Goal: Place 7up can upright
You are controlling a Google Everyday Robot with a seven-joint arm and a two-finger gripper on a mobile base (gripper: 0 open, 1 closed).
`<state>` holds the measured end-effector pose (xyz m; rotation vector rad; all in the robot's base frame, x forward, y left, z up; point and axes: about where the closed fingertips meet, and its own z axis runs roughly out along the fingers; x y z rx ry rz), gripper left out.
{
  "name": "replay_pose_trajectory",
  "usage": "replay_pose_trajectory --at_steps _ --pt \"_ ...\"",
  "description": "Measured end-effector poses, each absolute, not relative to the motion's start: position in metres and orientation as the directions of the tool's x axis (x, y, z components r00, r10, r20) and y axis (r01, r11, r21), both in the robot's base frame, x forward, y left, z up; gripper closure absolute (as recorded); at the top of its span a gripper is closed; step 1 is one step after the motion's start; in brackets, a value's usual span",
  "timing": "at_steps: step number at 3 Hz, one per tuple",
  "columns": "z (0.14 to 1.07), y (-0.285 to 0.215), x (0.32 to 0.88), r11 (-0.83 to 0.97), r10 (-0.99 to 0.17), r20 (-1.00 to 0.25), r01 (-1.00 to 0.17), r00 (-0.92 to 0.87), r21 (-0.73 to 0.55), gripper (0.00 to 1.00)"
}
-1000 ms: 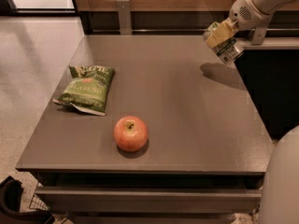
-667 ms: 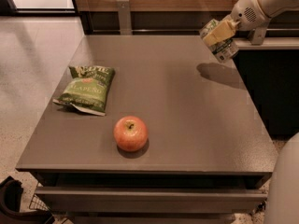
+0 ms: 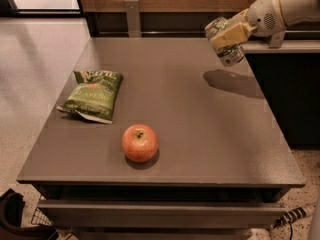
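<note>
The 7up can (image 3: 226,43) is a small silver can with white and green label. It hangs tilted in the air above the far right part of the grey table (image 3: 200,134), top end pointing up-left. My gripper (image 3: 231,35) comes in from the upper right and is shut on the can around its middle, its tan fingers (image 3: 235,32) across the can's side. The can's shadow lies on the table just below it.
A green chip bag (image 3: 92,95) lies flat at the table's left. A red apple (image 3: 140,143) sits near the front middle. A dark counter and wooden wall run behind the table; its right edge drops to a dark cabinet.
My gripper has carried the can leftward and slightly up, further over the table. The chip bag and apple have not moved.
</note>
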<state>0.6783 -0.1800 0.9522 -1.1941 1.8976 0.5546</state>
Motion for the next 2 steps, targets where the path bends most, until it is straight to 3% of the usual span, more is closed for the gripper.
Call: replay_pose_trajectory --at_steps 2 --pt "0.939 -0.155 0.661 0.376 -0.387 -0.915 -0.926 -0.117 -0.041 1.0"
